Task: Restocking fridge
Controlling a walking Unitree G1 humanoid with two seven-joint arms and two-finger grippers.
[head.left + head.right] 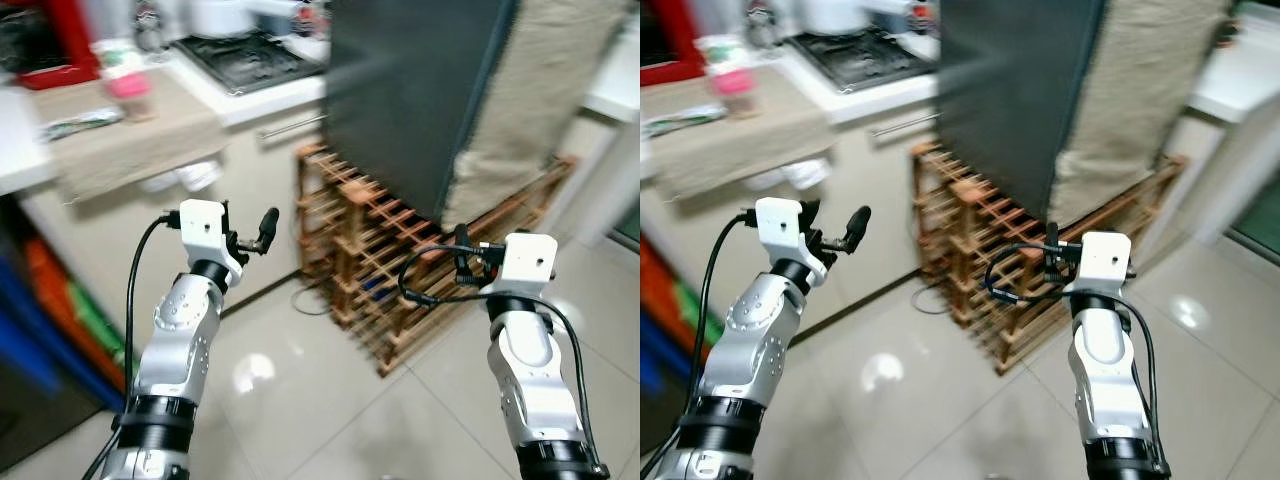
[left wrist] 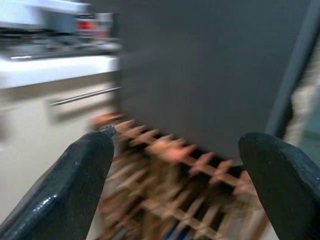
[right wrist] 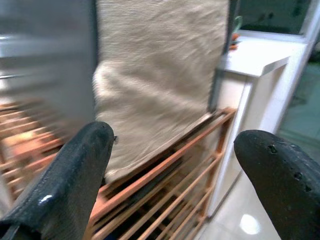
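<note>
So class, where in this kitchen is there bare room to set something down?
Bare floor between the arms, bordered by the rack and cabinet. The cloth on the counter is mostly bare beside the bottle. The hob end looks crowded.

Glossy tile floor (image 1: 330, 390), wooden rack (image 1: 370, 250), white counter (image 1: 250, 95) w/ stove (image 1: 245, 55)

Wooden slatted rack (image 1: 400, 260) standing on a glossy tiled floor (image 1: 330, 400). A beige cloth (image 1: 530, 100) hangs above it. Counter (image 1: 250, 95) carrying a black hob (image 1: 245, 55), a beige towel (image 1: 125, 145) and a pink-capped container (image 1: 128, 85), blurred.
</note>
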